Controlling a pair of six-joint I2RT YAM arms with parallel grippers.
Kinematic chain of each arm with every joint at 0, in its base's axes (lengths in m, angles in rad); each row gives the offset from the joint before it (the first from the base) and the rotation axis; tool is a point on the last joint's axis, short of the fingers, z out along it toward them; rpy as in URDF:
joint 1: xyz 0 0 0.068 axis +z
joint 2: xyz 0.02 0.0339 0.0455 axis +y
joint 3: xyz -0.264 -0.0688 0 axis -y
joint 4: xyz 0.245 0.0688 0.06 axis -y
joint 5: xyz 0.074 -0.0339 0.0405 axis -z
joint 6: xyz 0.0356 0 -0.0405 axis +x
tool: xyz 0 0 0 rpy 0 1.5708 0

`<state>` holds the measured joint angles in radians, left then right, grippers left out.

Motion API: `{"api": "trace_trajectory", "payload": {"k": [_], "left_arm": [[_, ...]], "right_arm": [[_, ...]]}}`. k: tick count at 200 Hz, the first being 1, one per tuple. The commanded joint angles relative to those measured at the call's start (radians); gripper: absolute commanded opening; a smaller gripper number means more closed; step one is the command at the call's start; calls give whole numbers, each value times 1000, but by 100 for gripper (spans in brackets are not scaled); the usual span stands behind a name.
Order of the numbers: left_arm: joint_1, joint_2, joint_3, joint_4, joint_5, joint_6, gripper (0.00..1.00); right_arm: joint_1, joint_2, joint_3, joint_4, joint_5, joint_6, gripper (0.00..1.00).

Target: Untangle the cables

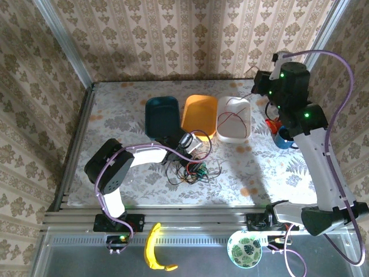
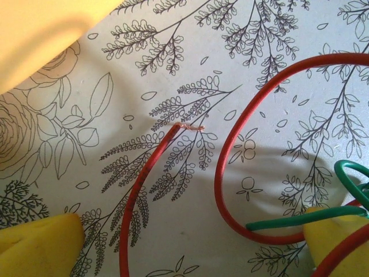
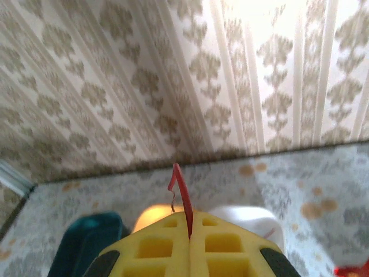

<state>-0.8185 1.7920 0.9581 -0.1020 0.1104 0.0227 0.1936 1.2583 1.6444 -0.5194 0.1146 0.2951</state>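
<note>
Left wrist: looping, seemingly rubbery cables (image 2: 218,173)

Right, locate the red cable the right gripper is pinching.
The red cable pokes up from the shut right gripper in the right wrist view; from above, it trails into the white bin, right of the orange bin.

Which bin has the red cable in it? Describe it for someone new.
On the table, three bins sit in a row at the far side. It is the rightmost, the white bin; unlike the teal bin and orange bin beside it, a red cable loops inside.
</note>
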Motion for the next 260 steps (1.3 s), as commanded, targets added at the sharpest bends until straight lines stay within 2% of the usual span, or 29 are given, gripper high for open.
{"api": "trace_trajectory", "payload": {"k": [1,31,60,98,157,209,260], "left_arm": [[-4,72,-13,-38,18,5,100],[-5,70,-14,-28,15,-4,100],[-6,73,-8,-19,17,-17,100],[-10,77,2,-19,18,-23,100],[-11,74,-3,-19,20,-24,100],[-14,80,-1,-11,14,-29,100],[-25,74,-1,1,2,-28,100]], "right_arm": [[-18,21,115,71,36,-78,0],[-41,124,260,39,64,-144,0],[-84,232,282,22,71,-143,0],[-93,314,154,53,36,-122,0],[-91,342,-98,145,82,-58,0],[-44,479,-164,115,172,-8,0],[15,625,-176,46,117,31,0]]}}
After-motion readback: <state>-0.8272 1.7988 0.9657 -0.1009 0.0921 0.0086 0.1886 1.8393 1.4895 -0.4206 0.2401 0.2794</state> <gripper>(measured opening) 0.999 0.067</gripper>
